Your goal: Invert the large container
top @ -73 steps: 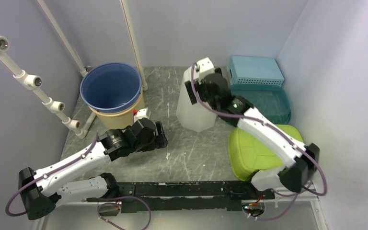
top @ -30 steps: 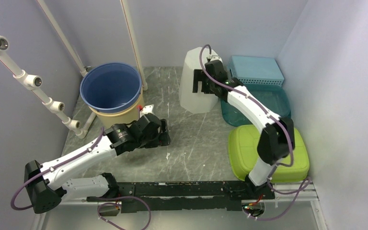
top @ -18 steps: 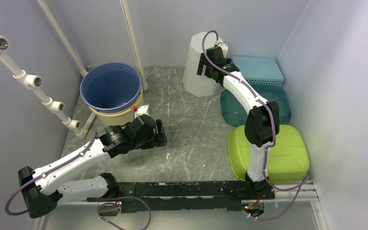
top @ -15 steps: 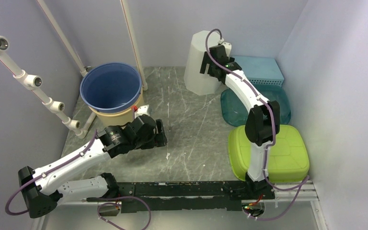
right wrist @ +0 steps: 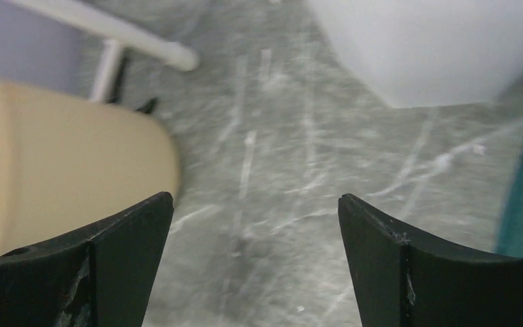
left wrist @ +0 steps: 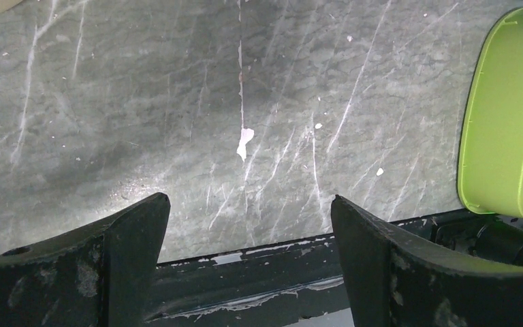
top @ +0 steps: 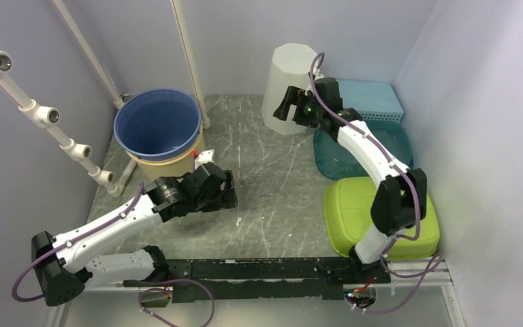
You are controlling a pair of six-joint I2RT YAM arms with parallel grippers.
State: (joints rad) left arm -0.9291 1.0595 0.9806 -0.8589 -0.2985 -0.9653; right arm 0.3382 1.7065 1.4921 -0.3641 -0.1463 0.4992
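The large container (top: 287,78) is a white faceted bin. It stands at the back of the table by the wall, wide end down and closed narrow end up. My right gripper (top: 286,110) hangs open just in front of its lower wall and holds nothing. In the right wrist view the bin's lower wall (right wrist: 436,48) fills the top right, beyond the open right gripper (right wrist: 255,208). My left gripper (top: 230,194) is low over the table's middle left, far from the bin. The left wrist view shows the left gripper (left wrist: 248,211) open over bare stone.
A blue bucket (top: 156,122) nested in a beige one (right wrist: 61,157) stands at the back left beside white pipes (top: 191,61). A teal tray (top: 371,146) and a light blue basket (top: 362,99) sit at the back right. A green lid (top: 381,218) lies at the front right.
The white bin went from the table's middle to the back wall with the right gripper on it. The right gripper has since come off it and dropped lower. The left arm barely moved.
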